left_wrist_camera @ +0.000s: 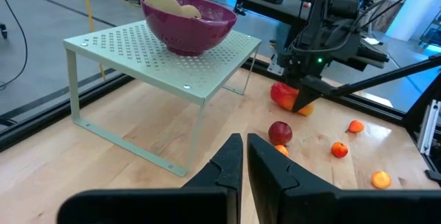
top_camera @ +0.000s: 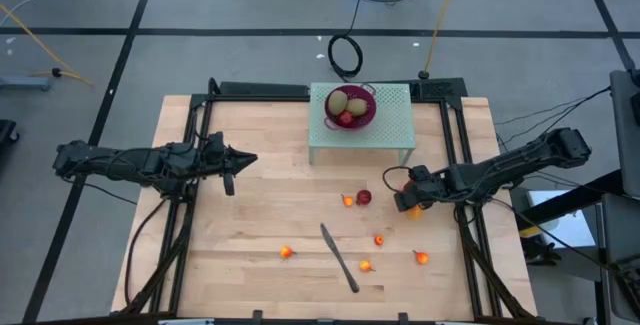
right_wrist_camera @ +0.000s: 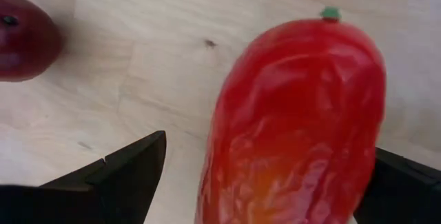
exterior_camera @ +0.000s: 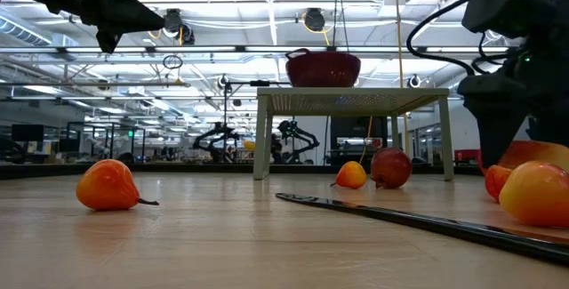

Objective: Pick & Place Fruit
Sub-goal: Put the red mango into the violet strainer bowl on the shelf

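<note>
on the table (top_camera: 240, 255), a small stand (top_camera: 395, 125) sits at the far middle edge, and the bowl (top_camera: 350, 106) rests on top of it with two kiwis (top_camera: 338, 101) and a round fruit inside. in front of the stand, out on the open boards, a round fruit (top_camera: 364, 197) lies just beside a tiny one (top_camera: 348, 201). to their right the mango (top_camera: 408, 203) lies flat, with the right gripper (top_camera: 410, 187) over it, jaws either side. nearer the front edge the knife (top_camera: 339, 257) lies at a slant, one tiny fruit (top_camera: 286, 252) well to its left, three more (top_camera: 379, 240) to its right. the left gripper (top_camera: 243, 161) hangs over the table's left half, away from everything.
</note>
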### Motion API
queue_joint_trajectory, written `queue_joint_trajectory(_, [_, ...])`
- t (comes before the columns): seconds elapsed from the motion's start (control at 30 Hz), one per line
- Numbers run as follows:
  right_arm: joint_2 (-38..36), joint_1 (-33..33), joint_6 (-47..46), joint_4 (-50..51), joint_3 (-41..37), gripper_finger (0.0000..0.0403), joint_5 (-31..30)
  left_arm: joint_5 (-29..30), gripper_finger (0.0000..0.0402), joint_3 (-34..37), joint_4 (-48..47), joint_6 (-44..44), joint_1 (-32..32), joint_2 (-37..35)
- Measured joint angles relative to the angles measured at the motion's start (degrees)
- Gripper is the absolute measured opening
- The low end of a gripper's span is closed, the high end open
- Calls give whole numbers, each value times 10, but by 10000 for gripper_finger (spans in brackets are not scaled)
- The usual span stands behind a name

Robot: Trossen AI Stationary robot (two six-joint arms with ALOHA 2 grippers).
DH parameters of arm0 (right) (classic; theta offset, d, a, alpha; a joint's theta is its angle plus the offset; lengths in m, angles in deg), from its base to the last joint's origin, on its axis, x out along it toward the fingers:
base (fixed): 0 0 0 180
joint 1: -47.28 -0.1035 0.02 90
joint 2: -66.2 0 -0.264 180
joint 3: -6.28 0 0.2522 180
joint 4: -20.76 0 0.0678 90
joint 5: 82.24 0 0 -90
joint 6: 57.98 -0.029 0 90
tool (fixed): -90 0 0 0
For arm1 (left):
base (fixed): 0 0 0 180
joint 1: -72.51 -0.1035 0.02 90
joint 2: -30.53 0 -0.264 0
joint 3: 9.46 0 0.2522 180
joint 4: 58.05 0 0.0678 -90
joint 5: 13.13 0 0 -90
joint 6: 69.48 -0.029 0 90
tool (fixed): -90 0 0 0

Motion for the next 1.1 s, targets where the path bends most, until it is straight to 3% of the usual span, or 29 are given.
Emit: queue_joint_trajectory(1.1, [0,0,26,-31,-18,379,0,0,21,0,-1,1,0,0])
